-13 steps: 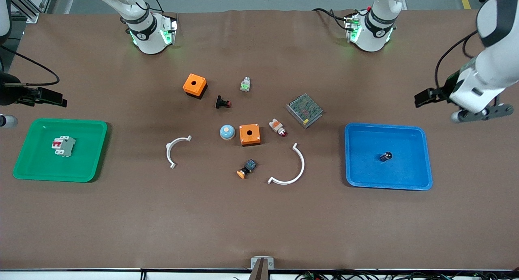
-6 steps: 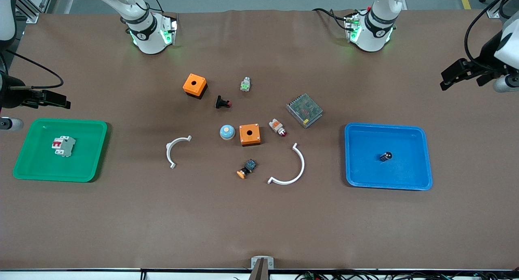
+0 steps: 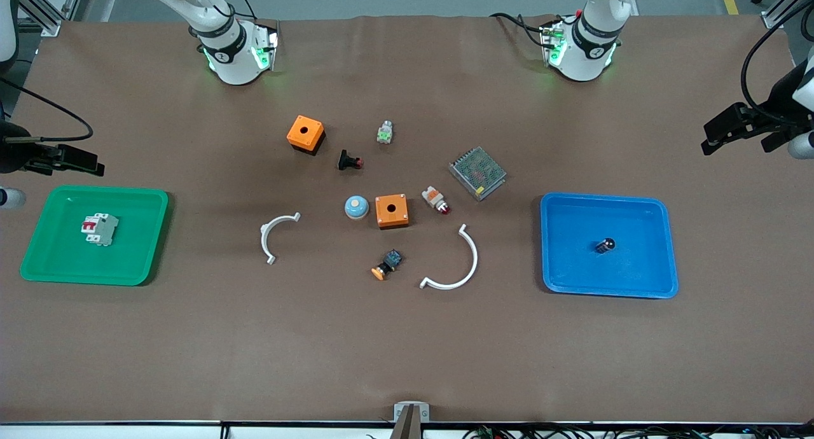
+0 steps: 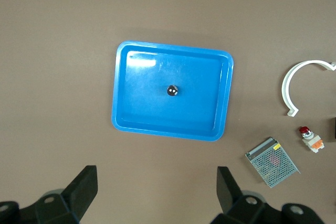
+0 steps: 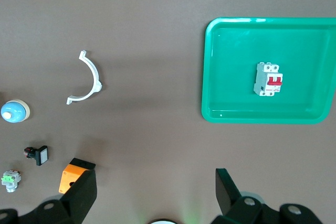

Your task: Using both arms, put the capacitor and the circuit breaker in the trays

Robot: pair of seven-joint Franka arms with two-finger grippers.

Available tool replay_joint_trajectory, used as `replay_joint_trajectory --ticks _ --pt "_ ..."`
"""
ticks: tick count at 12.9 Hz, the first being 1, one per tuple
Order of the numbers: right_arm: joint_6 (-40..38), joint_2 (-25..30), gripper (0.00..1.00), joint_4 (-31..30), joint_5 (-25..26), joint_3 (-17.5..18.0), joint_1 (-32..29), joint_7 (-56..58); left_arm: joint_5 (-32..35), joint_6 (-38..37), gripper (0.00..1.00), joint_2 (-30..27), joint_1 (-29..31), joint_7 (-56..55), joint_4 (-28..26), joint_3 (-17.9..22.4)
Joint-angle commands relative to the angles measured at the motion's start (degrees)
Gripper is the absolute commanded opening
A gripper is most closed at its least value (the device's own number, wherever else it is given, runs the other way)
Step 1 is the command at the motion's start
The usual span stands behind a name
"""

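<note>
The capacitor (image 3: 605, 244), a tiny black cylinder with a silvery top, lies in the middle of the blue tray (image 3: 559, 280) at the left arm's end of the table; it also shows in the left wrist view (image 4: 172, 91). The circuit breaker (image 3: 100, 228), white-grey with red levers, lies in the green tray (image 3: 38, 267) at the right arm's end, and shows in the right wrist view (image 5: 268, 79). My left gripper (image 4: 156, 190) is open and empty, high above the table beside the blue tray. My right gripper (image 5: 156, 187) is open and empty, high beside the green tray.
Between the trays lie two orange boxes (image 3: 305, 133) (image 3: 391, 210), a black push button (image 3: 349, 161), a mesh-topped metal box (image 3: 477, 172), a white-and-orange part (image 3: 435, 200), a blue dome (image 3: 356, 207), an orange-capped button (image 3: 386, 264) and two white curved clips (image 3: 275, 235) (image 3: 458, 267).
My left arm has drawn up and away from the blue tray toward the table's edge. My right arm has barely shifted. The capacitor and circuit breaker stay in their trays.
</note>
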State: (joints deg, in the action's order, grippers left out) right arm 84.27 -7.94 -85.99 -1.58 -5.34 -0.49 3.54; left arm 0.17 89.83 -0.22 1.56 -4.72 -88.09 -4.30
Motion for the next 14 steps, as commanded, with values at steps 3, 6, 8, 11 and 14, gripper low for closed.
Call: replay_joint_trajectory --ticks 3,6,8,11,14 --pt "2.8 5.5 1.0 -5.0 -0.6 0.0 0.3 0.1 -1.5 -1.1 1.0 1.4 0.4 0.8 1.9 -0.1" --pt "1.6 9.0 1.0 -7.3 -0.5 -0.1 0.0 0.1 -1.5 -1.1 1.0 1.4 0.4 0.7 1.9 -0.1" --pt "1.5 11.2 1.0 -8.5 -0.4 -0.2 -0.5 0.2 -1.5 -1.1 1.0 1.4 0.3 0.6 1.9 -0.1" --pt "1.5 12.6 1.0 -9.0 0.8 0.2 0.2 0.3 -1.5 -1.1 1.0 1.4 0.4 0.5 1.8 -0.1" --pt "1.9 13.2 1.0 -9.1 0.8 0.2 0.2 0.4 -1.5 -1.1 1.0 1.4 0.4 0.5 1.8 0.0"
